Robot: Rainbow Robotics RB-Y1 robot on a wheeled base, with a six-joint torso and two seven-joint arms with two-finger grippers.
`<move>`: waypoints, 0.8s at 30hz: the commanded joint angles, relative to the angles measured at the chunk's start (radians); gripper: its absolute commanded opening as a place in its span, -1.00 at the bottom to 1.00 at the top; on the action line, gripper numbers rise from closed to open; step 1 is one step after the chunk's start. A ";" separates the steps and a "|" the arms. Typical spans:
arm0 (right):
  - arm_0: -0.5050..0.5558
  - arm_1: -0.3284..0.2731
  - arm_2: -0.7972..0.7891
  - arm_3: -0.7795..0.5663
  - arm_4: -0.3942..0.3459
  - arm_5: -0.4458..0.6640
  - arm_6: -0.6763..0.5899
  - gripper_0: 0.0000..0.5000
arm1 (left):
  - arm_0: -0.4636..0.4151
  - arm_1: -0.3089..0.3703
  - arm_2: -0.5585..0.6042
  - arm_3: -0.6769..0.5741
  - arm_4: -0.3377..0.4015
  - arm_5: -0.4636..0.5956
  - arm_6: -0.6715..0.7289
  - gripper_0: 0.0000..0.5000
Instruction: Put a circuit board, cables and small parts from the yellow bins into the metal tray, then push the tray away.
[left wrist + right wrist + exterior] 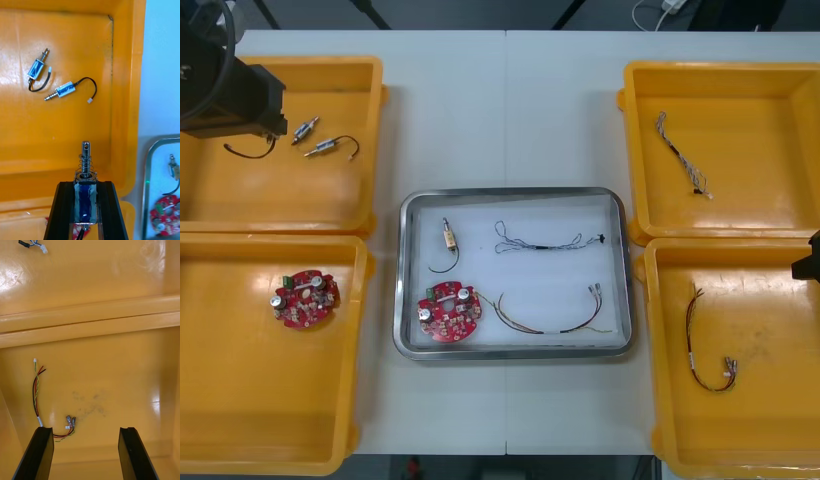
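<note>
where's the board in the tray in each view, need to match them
Front view: board in the tray's near left corner.
Left wrist view: board inside the tray rim, beside the left pincer, shut on a small part over the far left bin.
Right wrist view: open right pincer faces the near right bin, away from the tray.
Shared landmark: the wired part just beyond the board.

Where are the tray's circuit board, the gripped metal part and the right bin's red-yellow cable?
circuit board [448, 313]: front view, its red middle.
small metal part [86, 162]: left wrist view, its spring.
red and yellow cable [35, 393]: right wrist view, midway along it.
</note>
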 commanded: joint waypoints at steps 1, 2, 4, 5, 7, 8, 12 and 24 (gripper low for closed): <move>0.013 -0.018 -0.026 -0.019 -0.004 -0.007 0.062 1.00 | -0.030 0.017 0.022 -0.103 0.010 0.043 0.209 -1.00; 0.013 -0.018 -0.026 -0.019 -0.004 -0.007 0.062 1.00 | -0.030 0.014 0.022 -0.113 0.010 0.049 0.223 -1.00; 0.013 -0.018 -0.026 -0.019 -0.004 -0.007 0.062 1.00 | -0.031 -0.004 0.022 -0.149 0.007 0.071 0.278 -1.00; 0.013 -0.018 -0.026 -0.019 -0.004 -0.007 0.062 1.00 | -0.033 -0.010 0.022 -0.156 0.005 0.077 0.291 -1.00; 0.013 -0.018 -0.026 -0.019 -0.004 -0.007 0.062 1.00 | -0.047 -0.040 0.018 -0.182 -0.010 0.106 0.343 -1.00; 0.013 -0.018 -0.026 -0.019 -0.004 -0.007 0.062 1.00 | -0.051 -0.047 0.016 -0.186 -0.015 0.115 0.354 -1.00; 0.013 -0.018 -0.026 -0.019 -0.004 -0.007 0.062 1.00 | -0.093 -0.116 -0.031 -0.205 -0.081 0.175 0.442 -1.00; 0.013 -0.018 -0.026 -0.019 -0.004 -0.007 0.062 1.00 | -0.113 -0.349 -0.155 -0.205 -0.331 0.210 0.657 -1.00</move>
